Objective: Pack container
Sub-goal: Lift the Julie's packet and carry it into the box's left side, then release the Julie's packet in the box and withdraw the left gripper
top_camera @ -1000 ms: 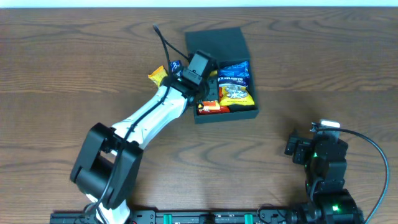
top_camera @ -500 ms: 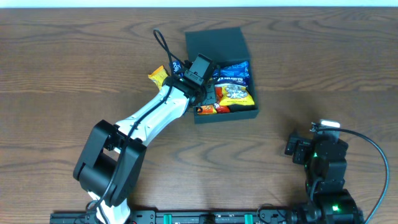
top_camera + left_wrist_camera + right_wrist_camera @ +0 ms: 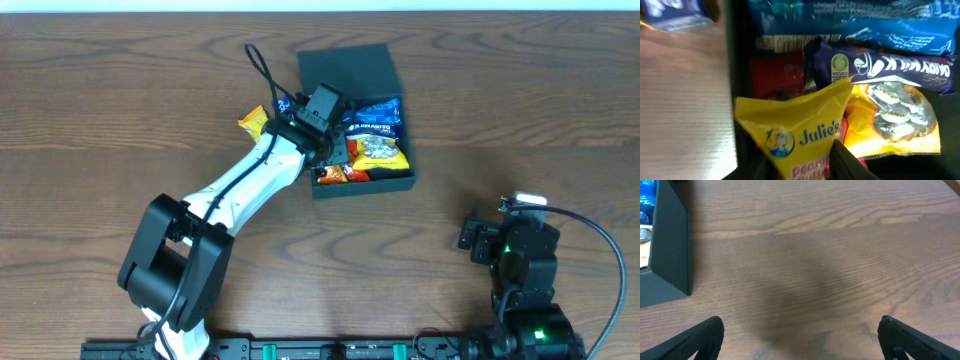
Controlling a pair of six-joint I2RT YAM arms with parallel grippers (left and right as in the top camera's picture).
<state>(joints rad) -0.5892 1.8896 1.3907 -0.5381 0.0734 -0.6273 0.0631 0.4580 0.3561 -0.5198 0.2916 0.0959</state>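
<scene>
Since a sec earlier the L arm's cable [image 3: 262, 68] had bowed into a taller loop and the left gripper [image 3: 337, 152] had barely shifted; R side unchanged. It hung over the left half of the container [image 3: 365, 186], mid-table [image 3: 815, 255] w/ lid [image 3: 348, 68] flung toward the far edge. A yellow Julie's packet [image 3: 800, 135] sat at its fingers; pinched or freed, couldn't tell. Also inside: Dairy Milk bar [image 3: 900, 67], blue bag [image 3: 850, 20]. An orange packet [image 3: 254, 122] and a small blue packet [image 3: 283, 104] lay just outside the left wall, nearest the L arm. Right gripper [image 3: 800, 347] was spread, empty, by the near-right corner.
</scene>
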